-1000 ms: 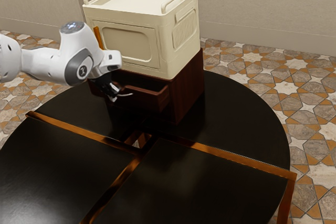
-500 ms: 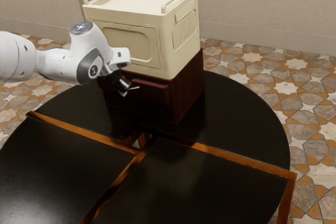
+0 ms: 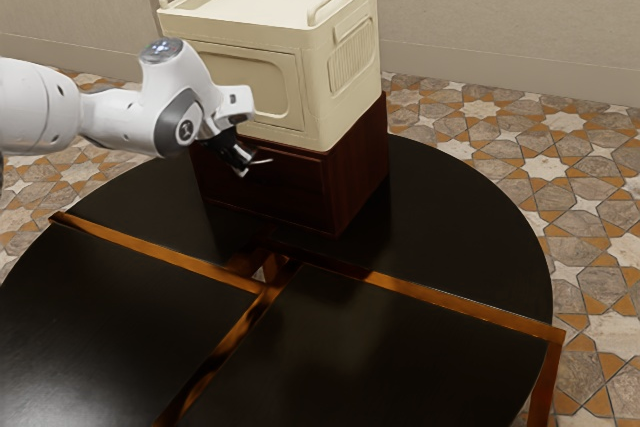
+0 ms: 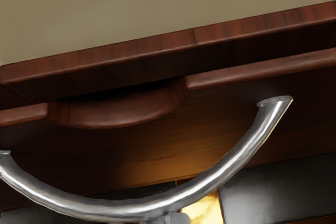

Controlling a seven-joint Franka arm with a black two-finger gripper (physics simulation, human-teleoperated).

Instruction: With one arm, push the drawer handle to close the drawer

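Note:
My black gripper is at the front of the dark red-brown cabinet, against or very close to the curved metal handle. The drawer front looks nearly flush with the cabinet in the exterior view. From the wrist view, the silver handle bows out from the wooden drawer front, and a narrow dark gap runs under the cabinet's top edge. A small grey shape meets the bow of the handle at the lower edge. Whether my gripper is open or shut is hidden.
A cream storage box with two top handles stands on the cabinet. The round black table has orange-brown wooden strips crossing it and a small opening near their crossing. Walls stand behind.
The drawer, clearly out a second ago, has slid inward to almost flush with the cabinet. My gripper has moved with the handle toward the exterior view's right.

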